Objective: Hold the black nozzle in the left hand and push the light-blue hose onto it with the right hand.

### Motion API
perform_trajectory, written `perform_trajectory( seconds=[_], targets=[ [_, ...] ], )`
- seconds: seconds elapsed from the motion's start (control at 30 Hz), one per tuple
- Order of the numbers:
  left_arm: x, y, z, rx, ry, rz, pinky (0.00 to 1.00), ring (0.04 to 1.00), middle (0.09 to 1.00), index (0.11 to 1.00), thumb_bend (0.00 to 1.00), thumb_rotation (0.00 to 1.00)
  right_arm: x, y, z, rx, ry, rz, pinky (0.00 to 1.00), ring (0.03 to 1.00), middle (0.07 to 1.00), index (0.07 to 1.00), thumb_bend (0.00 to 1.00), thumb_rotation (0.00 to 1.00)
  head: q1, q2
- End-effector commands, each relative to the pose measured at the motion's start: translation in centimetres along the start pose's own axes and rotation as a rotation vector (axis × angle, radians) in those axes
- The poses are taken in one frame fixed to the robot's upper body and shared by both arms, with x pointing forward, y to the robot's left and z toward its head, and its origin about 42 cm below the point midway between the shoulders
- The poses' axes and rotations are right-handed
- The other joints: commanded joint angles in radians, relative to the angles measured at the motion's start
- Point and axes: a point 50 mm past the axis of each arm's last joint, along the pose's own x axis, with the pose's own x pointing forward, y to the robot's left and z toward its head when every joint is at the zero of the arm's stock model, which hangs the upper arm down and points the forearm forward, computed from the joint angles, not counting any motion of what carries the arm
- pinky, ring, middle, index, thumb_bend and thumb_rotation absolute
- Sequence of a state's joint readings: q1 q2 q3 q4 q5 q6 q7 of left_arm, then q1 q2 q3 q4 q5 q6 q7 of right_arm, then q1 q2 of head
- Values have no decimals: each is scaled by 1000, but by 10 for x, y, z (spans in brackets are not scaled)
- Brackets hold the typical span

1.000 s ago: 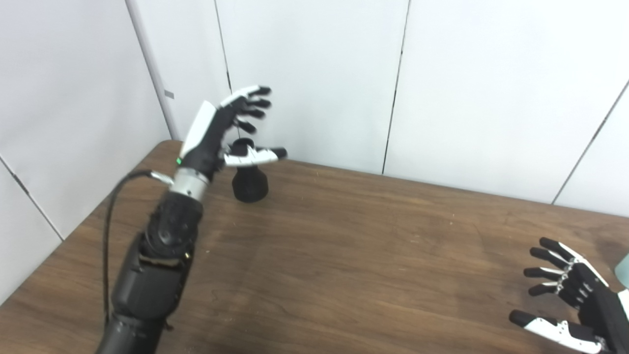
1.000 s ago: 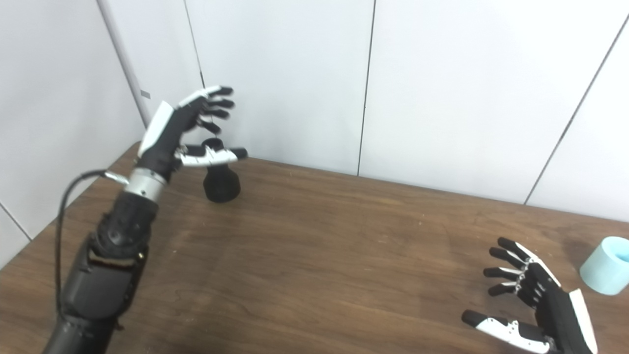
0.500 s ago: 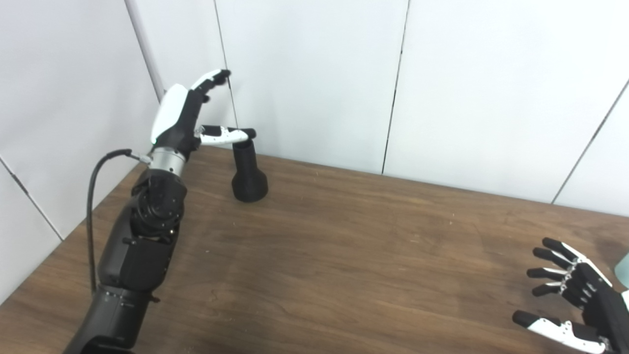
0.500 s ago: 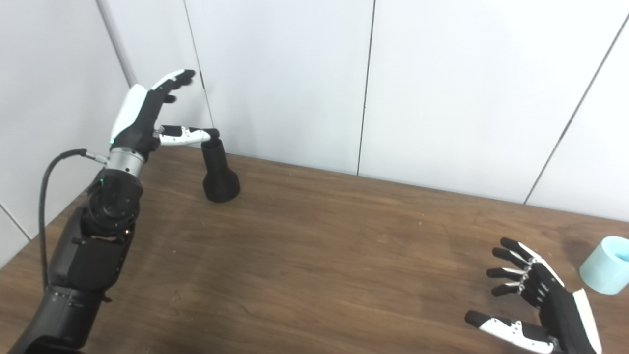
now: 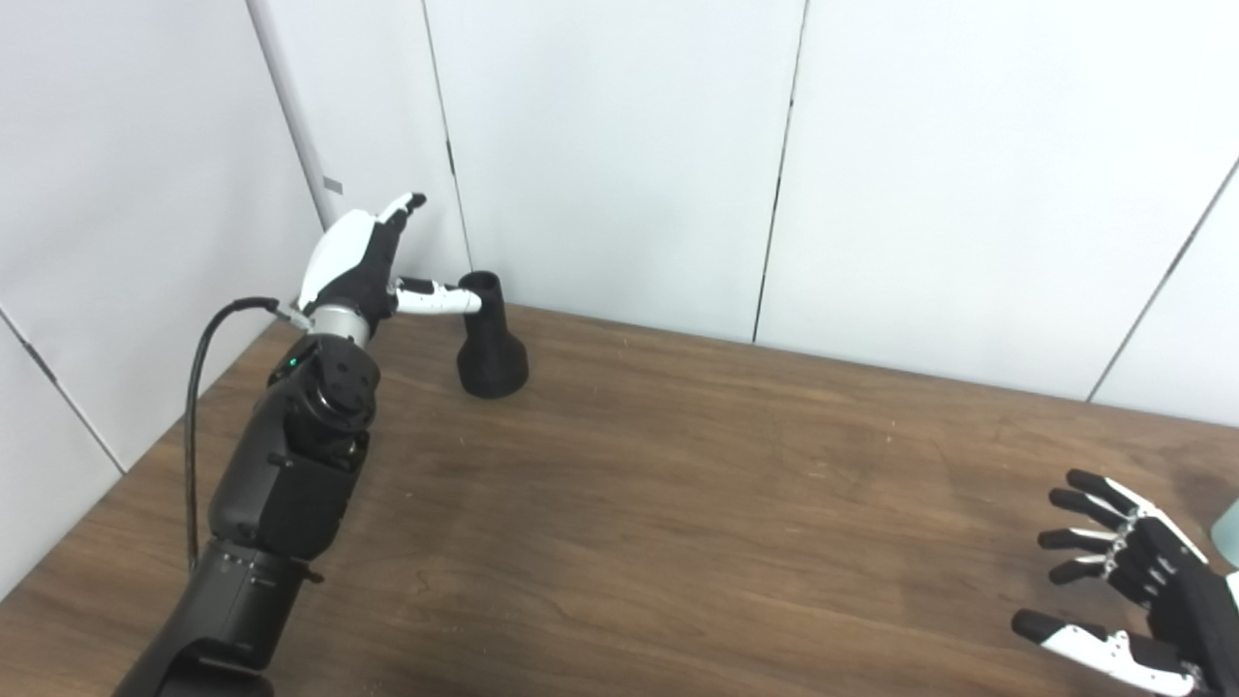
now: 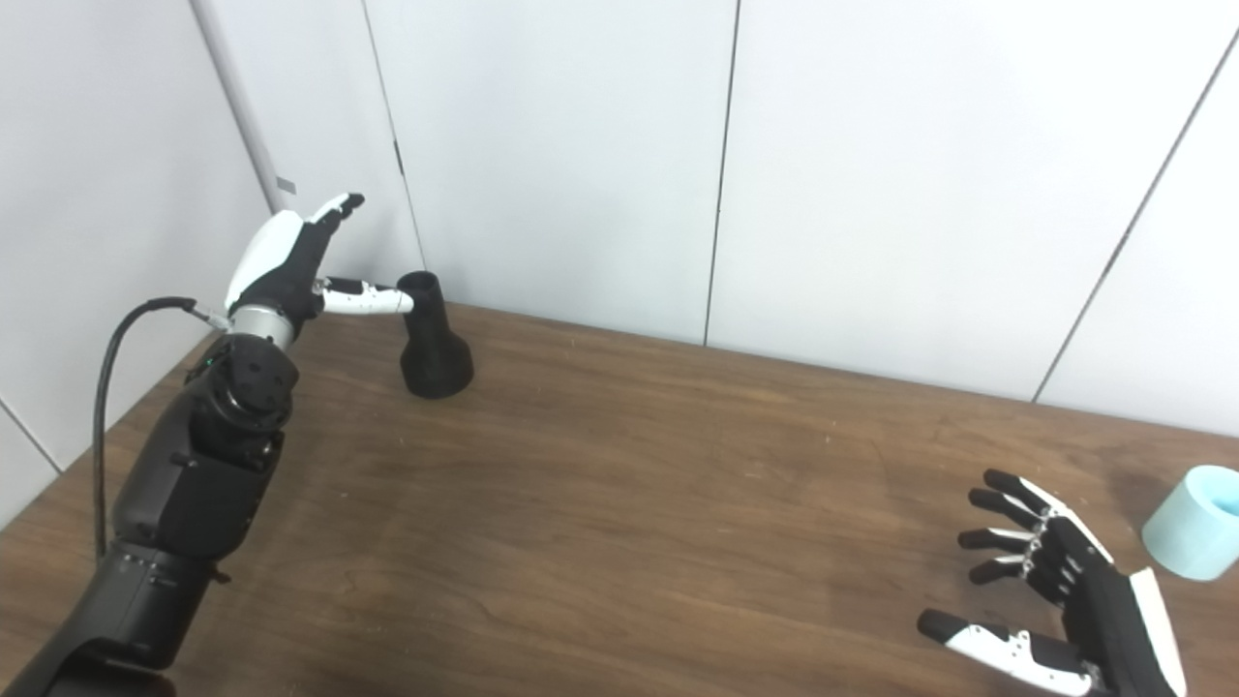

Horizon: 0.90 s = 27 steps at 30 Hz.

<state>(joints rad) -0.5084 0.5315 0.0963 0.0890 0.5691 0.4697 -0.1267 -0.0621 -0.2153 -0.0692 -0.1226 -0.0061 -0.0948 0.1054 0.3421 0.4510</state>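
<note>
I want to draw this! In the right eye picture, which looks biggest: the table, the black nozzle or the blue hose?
1. Table, by far.
2. Black nozzle.
3. Blue hose, partly cut off at the edge.
The nozzle and hose look close in size, and the hose sits nearer the camera, so that order is unsure.

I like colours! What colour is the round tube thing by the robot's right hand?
Light blue. The short round hose piece shows best in the right eye view.

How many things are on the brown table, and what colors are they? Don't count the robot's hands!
Black: 1, the nozzle standing at the far left.
Light blue: 1, the hose piece at the right edge.
Total: 2
</note>
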Motion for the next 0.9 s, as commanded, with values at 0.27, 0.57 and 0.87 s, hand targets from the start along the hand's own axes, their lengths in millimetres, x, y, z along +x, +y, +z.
perform_trajectory(
  seconds=[0.27,0.57,0.87],
  targets=[
    [20,10,9,60,24,-9,1000,1000,951,936,1000,334,12,-5,20,-3,-110,-21,481,618,757,791,856,211,-4,-1],
    [26,-3,5,75,64,-56,1000,987,917,919,1000,320,10,-4,24,2,-116,-23,483,615,758,792,849,200,-14,4],
    [27,-34,-3,63,63,-106,1000,938,847,843,1000,312,8,-1,30,-9,-121,-46,481,607,775,782,849,188,-35,18]
  ],
)
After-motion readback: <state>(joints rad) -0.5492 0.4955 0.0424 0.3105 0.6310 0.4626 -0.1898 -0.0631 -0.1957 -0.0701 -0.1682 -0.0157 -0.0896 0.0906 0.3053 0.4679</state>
